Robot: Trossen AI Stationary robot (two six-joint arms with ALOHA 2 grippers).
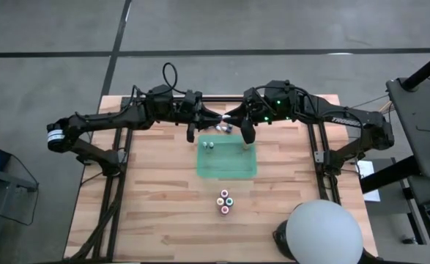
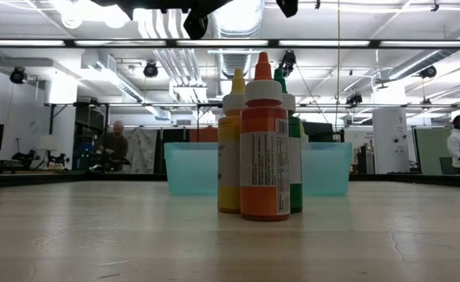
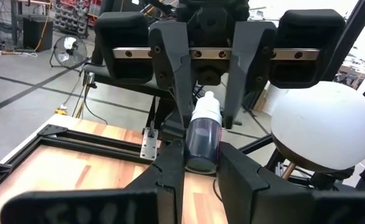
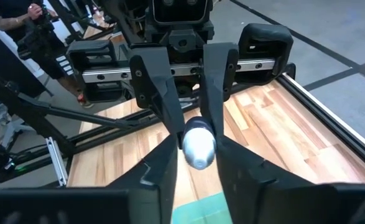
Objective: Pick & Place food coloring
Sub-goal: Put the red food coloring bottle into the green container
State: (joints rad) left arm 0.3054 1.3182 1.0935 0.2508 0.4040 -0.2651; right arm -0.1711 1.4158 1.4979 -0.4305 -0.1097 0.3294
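A small food coloring bottle (image 3: 204, 138), with a dark purple body and a white conical cap, is held in mid-air above the far edge of the table, its long axis lying roughly level along the line between the two arms; the cap faces the right arm. Its body is clamped between the dark fingers of the left gripper (image 1: 213, 119), while the right gripper (image 1: 229, 117), meeting it head-on, is seen with its fingers pressed against the same bottle. Just nearer lies a translucent green rectangular tray (image 1: 226, 160) holding two tiny bottles (image 1: 208, 145) at its far left corner. Nearer still, a tight cluster of upright bottles (image 1: 225, 202) stands on the pale wooden plank table (image 1: 149, 213); orange, yellow and green plastic bodies with white collars and pointed tips are shown.
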